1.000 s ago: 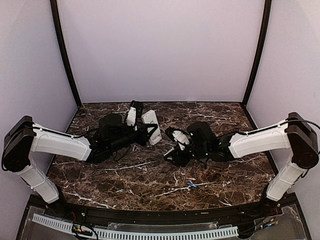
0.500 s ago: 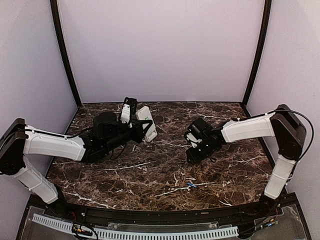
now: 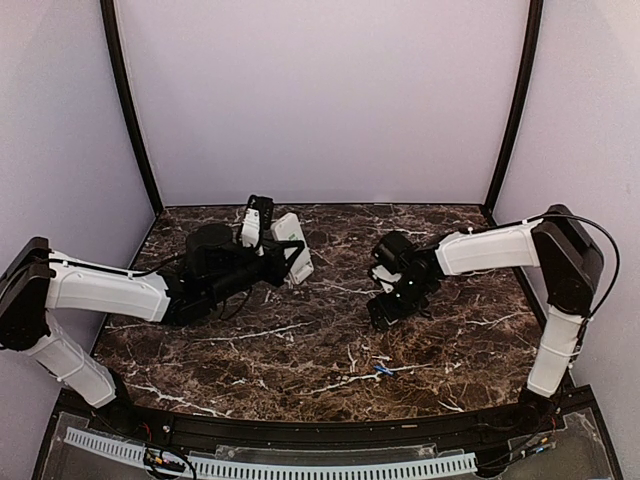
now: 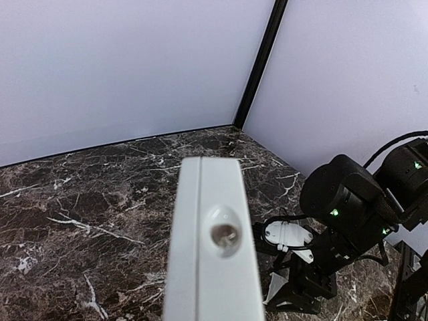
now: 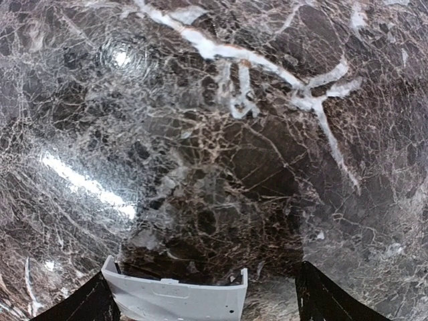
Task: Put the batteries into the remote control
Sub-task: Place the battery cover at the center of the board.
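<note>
Top external view: left gripper [image 3: 283, 256] is clamped on the remote control [image 3: 295, 248], held off the table [image 3: 300, 350] at rear-left of centre, tilted. Left wrist cam: remote seen edge-on, narrow end w/ small clear lens facing the cam; fingers not visible in that view.

Right gripper [image 3: 386, 308] points down at the table, right of centre, well apart from the remote. Right wrist cam: jaws apart, white cover plate [image 5: 174, 294] between the fingers [image 5: 90, 304]. Plate sits against the left-side finger in that view, w/ a gap to the other.

Batteries [image 3: 383, 370]: small blue item on the table towards the near edge, below the right gripper, apart from both grippers. Count cannot be told.
</note>
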Controlling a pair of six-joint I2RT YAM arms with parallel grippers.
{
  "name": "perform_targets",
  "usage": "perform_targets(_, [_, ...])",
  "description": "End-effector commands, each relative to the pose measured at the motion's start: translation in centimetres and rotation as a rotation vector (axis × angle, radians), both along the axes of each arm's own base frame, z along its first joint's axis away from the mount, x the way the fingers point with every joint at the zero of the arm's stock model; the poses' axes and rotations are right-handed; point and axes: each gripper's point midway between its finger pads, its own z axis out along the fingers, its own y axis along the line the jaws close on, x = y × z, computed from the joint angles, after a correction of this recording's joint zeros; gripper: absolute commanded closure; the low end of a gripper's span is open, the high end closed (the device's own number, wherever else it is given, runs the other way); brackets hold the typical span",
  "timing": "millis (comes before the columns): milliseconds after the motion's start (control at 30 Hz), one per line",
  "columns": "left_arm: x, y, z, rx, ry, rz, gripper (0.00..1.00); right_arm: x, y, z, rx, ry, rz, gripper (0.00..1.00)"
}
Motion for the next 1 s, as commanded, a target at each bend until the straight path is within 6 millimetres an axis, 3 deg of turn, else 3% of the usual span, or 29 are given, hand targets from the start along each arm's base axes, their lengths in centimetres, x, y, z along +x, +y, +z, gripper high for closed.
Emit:
perform_targets(0, [-0.5,0.6,2.0,-0.034,-0.027,-0.007,1.00,-1.7,-1.0,-1.0,-0.030,0.091,0.019,0.13])
perform_targets(267, [-0.7,0.5,2.8,-0.050,-0.034,-0.015,1.00,-0.8,1.6,4.4,0.120,-0.003,0.119,0.09])
perform_targets(400, [-0.7,0.4,2.9,-0.057,-0.030,-0.019,1.00,-1.0,1.2,4.1,0.126,0.043,0.106,0.09])
perform_targets(500, [-0.8,0.4,2.8,-0.055,-0.029,-0.021,1.00,-0.9,-0.2,2.9,0.082,0.082,0.057,0.17])
perform_targets(633, [-0.8,0.6,2.7,-0.048,-0.029,-0.018,1.00,-1.5,0.2,2.6,0.117,0.116,0.054,0.32])
perform_targets(733, [-0.8,0.6,2.5,-0.044,-0.027,-0.018,1.00,-1.6,0.0,2.5,0.111,0.122,0.040,0.33])
perform_targets(867, [-0.8,0.5,2.5,-0.047,-0.025,-0.022,1.00,-1.6,-0.9,2.1,0.055,0.129,0.019,0.27])
perform_targets(967, [-0.8,0.4,2.3,-0.044,-0.023,-0.024,1.00,-1.8,-1.4,1.7,0.026,0.140,0.015,0.03])
